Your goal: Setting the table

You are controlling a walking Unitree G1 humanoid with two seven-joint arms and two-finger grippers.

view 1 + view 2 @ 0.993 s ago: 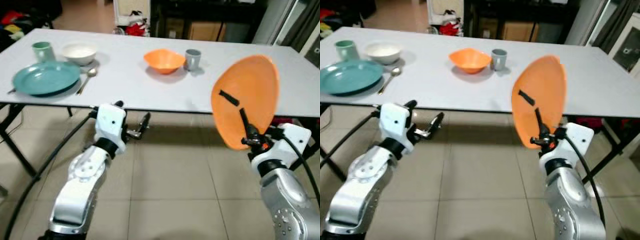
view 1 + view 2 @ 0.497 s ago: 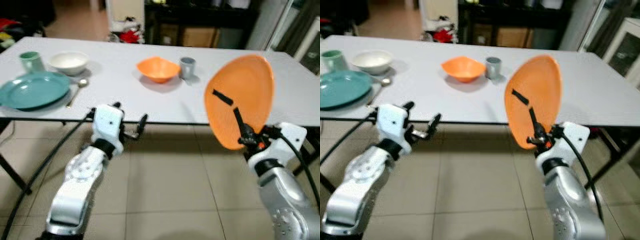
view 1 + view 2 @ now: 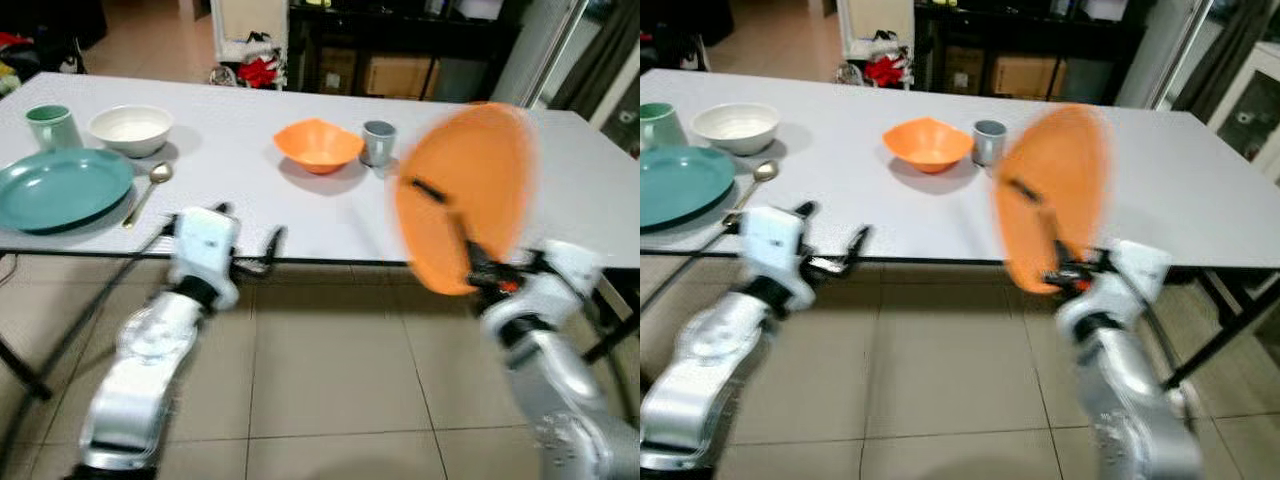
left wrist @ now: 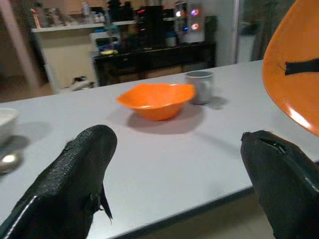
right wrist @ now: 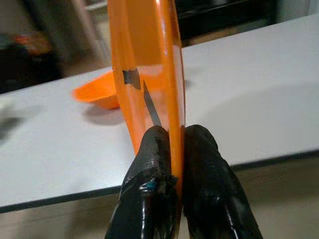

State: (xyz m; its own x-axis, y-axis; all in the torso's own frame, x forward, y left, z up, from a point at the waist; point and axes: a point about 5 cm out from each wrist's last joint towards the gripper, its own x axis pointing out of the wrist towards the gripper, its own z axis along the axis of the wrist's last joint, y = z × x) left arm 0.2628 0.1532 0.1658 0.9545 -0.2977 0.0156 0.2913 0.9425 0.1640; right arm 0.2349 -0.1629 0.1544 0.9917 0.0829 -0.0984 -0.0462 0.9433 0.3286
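— While the second place on the white table (image 3: 250, 200) is lacking its plate, which step is being carried out?

— The robot is bringing the orange plate (image 3: 462, 195) to the table; the right gripper (image 5: 172, 149) is carrying it upright, on edge, at the table's near rim. The left setting, with the teal plate (image 3: 62, 188), white bowl (image 3: 130, 129), green cup (image 3: 48, 126) and spoon (image 3: 148, 189), is looking complete; beyond the carried plate the orange bowl (image 3: 318, 146) and grey cup (image 3: 379, 143) are waiting.

— And the grip?

— The right fingers are pinching the plate's rim, pressed together with only the rim between them. The left gripper (image 4: 179, 169) is hanging spread wide and holding nothing, just short of the table edge.

— What is the next move asking for?

— By my reading, tipping the plate flat and lowering it onto bare tabletop in front of the orange bowl, without knocking the grey cup.
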